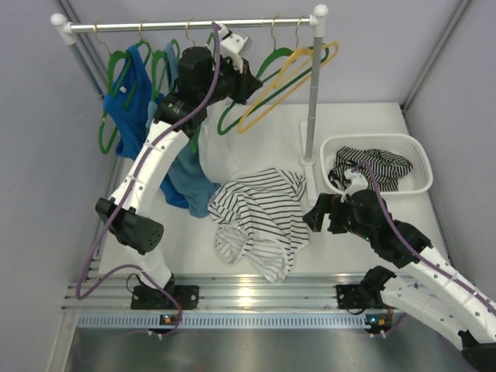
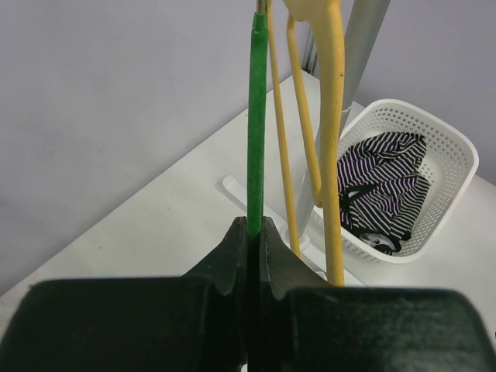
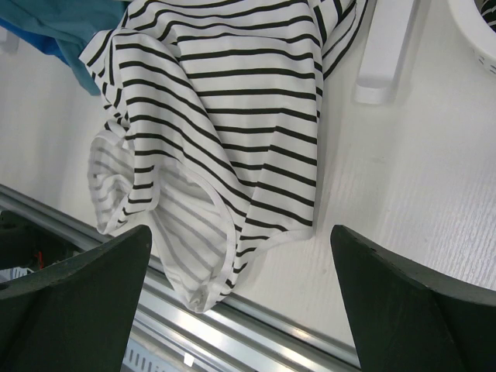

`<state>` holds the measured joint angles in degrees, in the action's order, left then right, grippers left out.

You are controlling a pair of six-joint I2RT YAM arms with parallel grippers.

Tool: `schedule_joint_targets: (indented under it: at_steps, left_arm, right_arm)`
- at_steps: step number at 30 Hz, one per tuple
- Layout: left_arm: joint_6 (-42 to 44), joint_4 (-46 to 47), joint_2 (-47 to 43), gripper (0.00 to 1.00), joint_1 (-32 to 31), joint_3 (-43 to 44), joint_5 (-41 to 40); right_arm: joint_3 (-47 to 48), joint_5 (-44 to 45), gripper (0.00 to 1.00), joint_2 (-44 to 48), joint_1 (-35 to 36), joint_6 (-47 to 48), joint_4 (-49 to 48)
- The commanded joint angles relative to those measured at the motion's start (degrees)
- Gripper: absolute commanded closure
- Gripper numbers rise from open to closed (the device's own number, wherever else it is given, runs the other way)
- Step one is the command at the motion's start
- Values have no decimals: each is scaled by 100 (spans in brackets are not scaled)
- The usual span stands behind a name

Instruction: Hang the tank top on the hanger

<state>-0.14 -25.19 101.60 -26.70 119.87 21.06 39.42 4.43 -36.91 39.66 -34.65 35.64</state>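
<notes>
The left gripper (image 2: pixel 253 236) is clamped on the hanger (image 2: pixel 256 116) up at the rack (image 1: pixel 163 25), probably to unhook it. The tank top (image 1: pixel 260 217) lies crumpled beneath the rack. The right gripper (image 3: pixel 240 240) hovers over it, jaws apart, seemingly ready to grasp.

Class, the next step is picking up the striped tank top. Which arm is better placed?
Right. The right arm hovers over the tank top with jaws open; the left arm is busy, its jaws shut on the green hanger.
</notes>
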Motion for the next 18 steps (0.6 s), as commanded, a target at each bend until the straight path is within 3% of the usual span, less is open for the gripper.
schedule_joint_targets:
  at_steps: [1,10,18]
  left_arm:
    - [23,348,-185,100,-46,-8,74]
    - [-232,1183,-685,100,-116,-324,-488]
    - [-285,1192,-1011,100,-116,-508,-594]
  right_arm:
    - [31,-47,2,43,68,38,-22]
    - [31,-56,2,78,68,38,-22]
    - [4,-47,2,61,68,38,-66]
